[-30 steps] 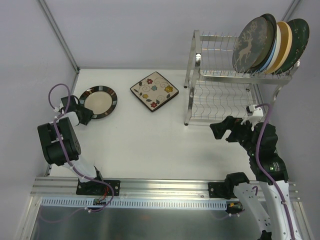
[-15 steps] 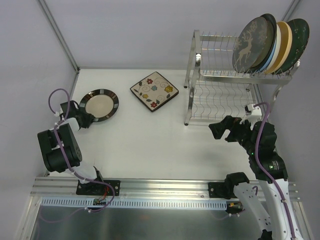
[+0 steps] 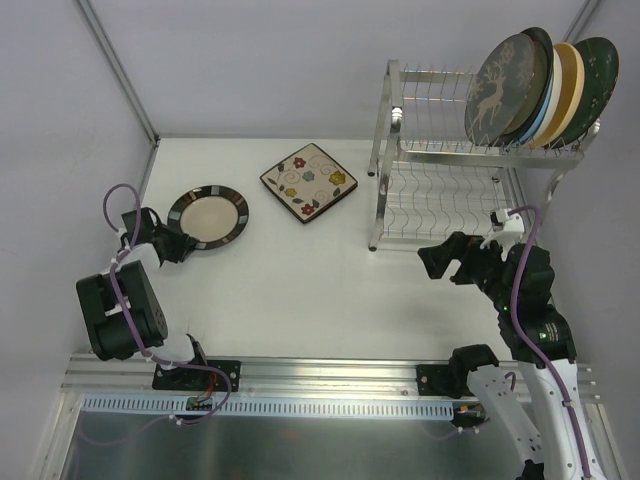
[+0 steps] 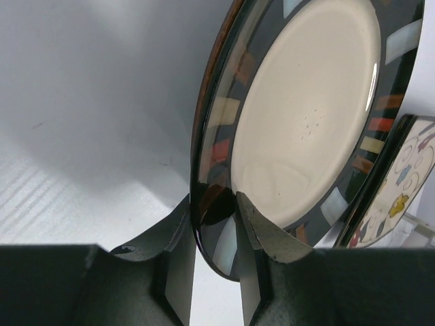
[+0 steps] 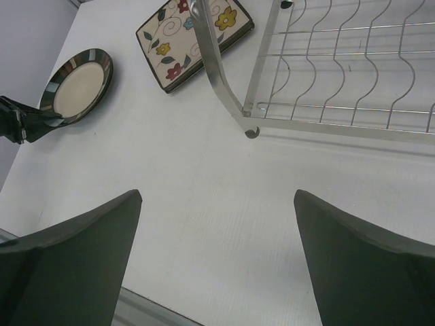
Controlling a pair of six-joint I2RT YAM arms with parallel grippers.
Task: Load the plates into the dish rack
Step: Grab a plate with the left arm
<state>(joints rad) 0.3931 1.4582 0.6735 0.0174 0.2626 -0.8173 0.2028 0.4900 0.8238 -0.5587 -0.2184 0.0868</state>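
Our left claw [image 4: 217,216] is closed down narrow on the near-left rim of the round dark-banded plate [image 3: 208,214], with one finger on each face of the rim. That plate sits at the left of the table [image 3: 300,280], just right of the claw. Our right claw [image 5: 217,197] stands wide open, holding and touching nothing, just near of the dish rack [image 3: 383,150] at the far right. We count two plates outside the rack: the gripped one and one square floral plate [image 3: 309,182] lying between it and the rack. On the rack's upper shelf stand upright plates [image 3: 505,85], at least six as best we can count.
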